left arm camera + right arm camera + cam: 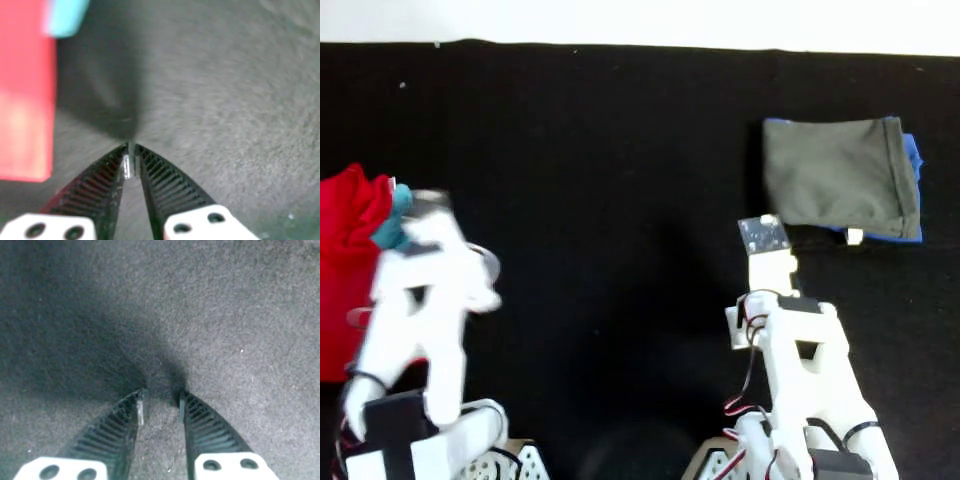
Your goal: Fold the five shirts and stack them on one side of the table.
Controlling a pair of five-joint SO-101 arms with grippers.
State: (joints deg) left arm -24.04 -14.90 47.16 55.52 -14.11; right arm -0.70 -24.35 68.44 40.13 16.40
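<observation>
Shirts: grey shirt [840, 175] folded atop a blue shirt [913, 160] at the surface's [620, 180] far right, red shirt [345, 260] (teal shirt [392, 225] touching it) at its left edge; left jaws closed and empty, right jaws slightly apart, empty

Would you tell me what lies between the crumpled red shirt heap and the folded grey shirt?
The high view shows only bare black tabletop, plus the left arm, between the red shirt heap and the grey shirt.

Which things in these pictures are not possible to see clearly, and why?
Red shirt: high view, cut by the picture's edge, partly behind the left arm.
Teal cloth: high view, mostly behind that arm, blurred.
Blue shirt: high view, under the grey shirt; only its edge shows.
</observation>
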